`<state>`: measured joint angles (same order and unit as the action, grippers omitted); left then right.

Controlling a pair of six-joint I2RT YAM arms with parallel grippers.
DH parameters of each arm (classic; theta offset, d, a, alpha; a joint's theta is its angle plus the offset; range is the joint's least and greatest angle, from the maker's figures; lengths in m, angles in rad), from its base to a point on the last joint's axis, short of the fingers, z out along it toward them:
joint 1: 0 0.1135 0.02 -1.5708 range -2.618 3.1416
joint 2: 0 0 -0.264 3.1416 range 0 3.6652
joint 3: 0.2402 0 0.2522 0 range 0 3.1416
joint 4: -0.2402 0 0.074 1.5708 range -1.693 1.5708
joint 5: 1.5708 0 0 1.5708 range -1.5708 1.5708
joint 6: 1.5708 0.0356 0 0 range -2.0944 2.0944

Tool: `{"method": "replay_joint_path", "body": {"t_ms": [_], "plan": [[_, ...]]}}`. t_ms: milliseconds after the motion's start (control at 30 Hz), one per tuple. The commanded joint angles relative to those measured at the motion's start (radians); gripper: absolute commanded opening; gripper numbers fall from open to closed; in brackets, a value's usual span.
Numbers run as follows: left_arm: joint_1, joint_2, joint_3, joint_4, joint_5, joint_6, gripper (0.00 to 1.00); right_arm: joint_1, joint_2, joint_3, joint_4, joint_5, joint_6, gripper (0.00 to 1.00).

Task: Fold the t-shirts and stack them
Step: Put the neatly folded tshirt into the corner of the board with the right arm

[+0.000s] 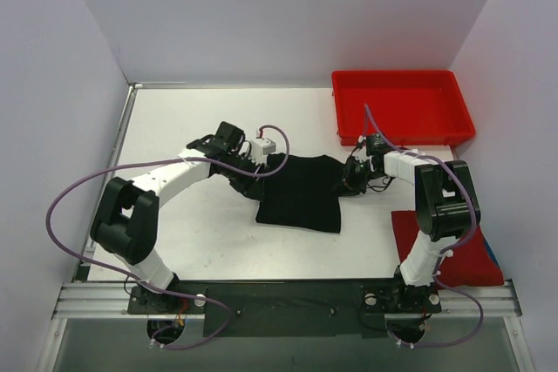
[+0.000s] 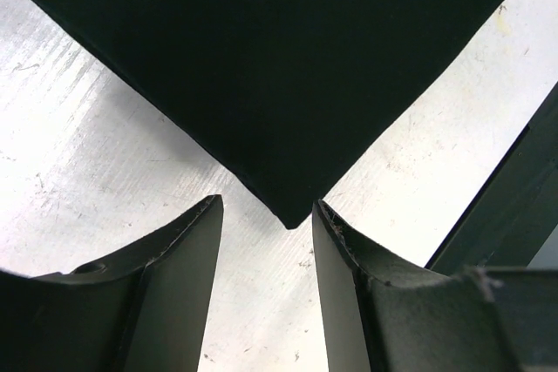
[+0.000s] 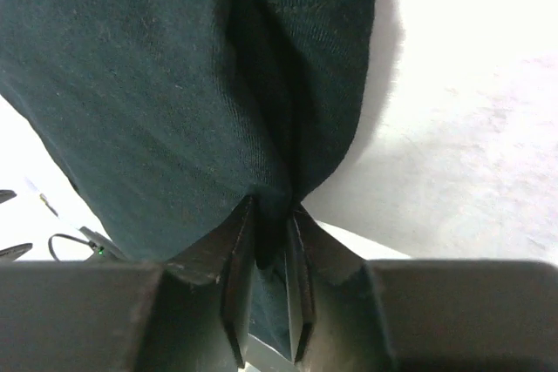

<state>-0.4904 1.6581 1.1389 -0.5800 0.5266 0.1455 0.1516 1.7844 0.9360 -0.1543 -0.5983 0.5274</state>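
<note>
The left gripper point(image 2: 267, 208) stands partly open, its 2 fingers point(image 2: 187, 276) apart over the bare table point(image 1: 192, 128). Its own camera shows 1 sharp corner of the black t-shirt point(image 1: 301, 193) pointing into the mouth of the gap, reaching the fingertips but not clamped between them (the overhead view shows this corner in the open).

The right gripper point(image 3: 270, 215) is nearly closed. Its wrist camera shows a ridge of black cloth pinched between the 2 narrow fingers, with the fabric drawn into a crease running away from the tips.

Only the overhead view gives the layout. The black t-shirt lies as a folded block in the middle of the table, with the left gripper at its left edge and the right gripper at its right edge. The red t-shirt point(image 1: 462, 254) lies at the near-right corner, partly under the right arm. A red tray point(image 1: 401, 106) sits at the far right, well apart from both shirts.
</note>
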Motion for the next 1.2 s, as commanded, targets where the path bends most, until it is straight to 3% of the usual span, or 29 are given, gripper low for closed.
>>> {"method": "replay_joint_path", "body": {"t_ms": [0, 67, 233, 367, 467, 633, 1167], "plan": [[0.012, -0.058, 0.012, 0.015, -0.01, -0.001, 0.55, 0.003, 0.029, 0.006, 0.056, -0.086, 0.028, 0.08], [0.015, -0.066, 0.005, 0.014, -0.013, 0.0, 0.55, -0.003, 0.036, 0.021, 0.047, -0.084, 0.028, 0.0], [0.027, -0.104, -0.007, 0.009, -0.023, 0.014, 0.55, -0.02, -0.017, 0.056, -0.074, -0.072, -0.087, 0.0], [0.039, -0.126, -0.011, 0.011, -0.059, 0.025, 0.55, -0.012, -0.109, 0.178, -0.41, 0.037, -0.363, 0.0], [0.041, -0.135, -0.004, 0.008, -0.073, 0.032, 0.55, 0.0, -0.18, 0.253, -0.681, 0.204, -0.564, 0.0], [0.041, -0.13, 0.041, -0.015, -0.079, 0.046, 0.55, 0.035, -0.311, 0.287, -0.936, 0.399, -0.722, 0.0], [0.041, -0.115, 0.071, -0.041, -0.083, 0.1, 0.57, 0.071, -0.603, 0.314, -1.242, 0.948, -0.883, 0.0]]}}
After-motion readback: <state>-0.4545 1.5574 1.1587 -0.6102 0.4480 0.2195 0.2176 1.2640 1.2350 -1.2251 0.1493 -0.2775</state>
